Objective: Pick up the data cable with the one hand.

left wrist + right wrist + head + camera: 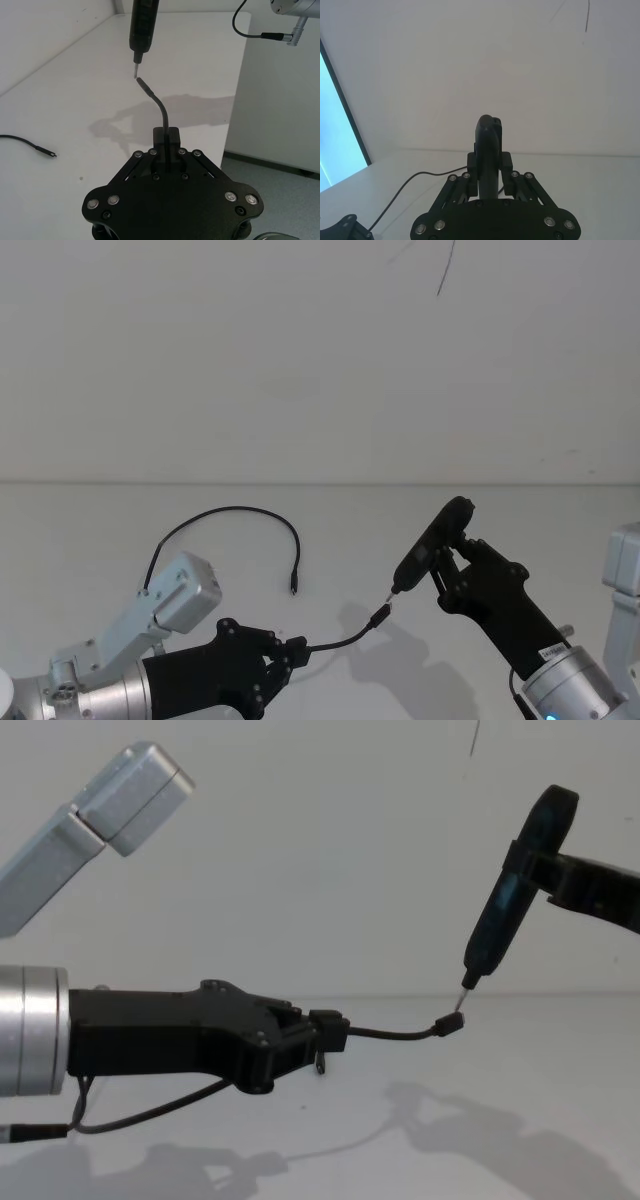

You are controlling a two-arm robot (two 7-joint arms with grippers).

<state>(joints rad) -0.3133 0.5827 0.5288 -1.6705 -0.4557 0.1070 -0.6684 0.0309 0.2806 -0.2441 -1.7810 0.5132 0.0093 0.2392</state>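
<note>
Black and thin, the data cable sits low in the head view, just left of centre. A short free length curves up and to the right from the grasp to a small dark plug. In the chest view that length hangs clear of the white surface and throws a shadow beneath it. It looks limp but holds a gentle bend, so it should sag and swing when moved. A long loop, apparently the rest of the same cable, arcs across the surface in the centre-left of the head view, and its far plug lies flat there.

The left end effector, in the lower left of the head view, has its fingers clamped together on the cable close behind the plug end.

The right end effector, in the lower right of the head view, is closed around a slim black pen-like tool. The tool slants down and to the left, its pointed tip just beside the cable's plug. Whether they touch cannot be told.

The grasp looks made, and the step in hand is bringing the tool's tip to the plug. To my eye the next move calls for keeping the left arm still while the tool's tip works at the plug. The plug should be kept at the tool's tip, and the grip must stay firm so the thin cable cannot slip.
</note>
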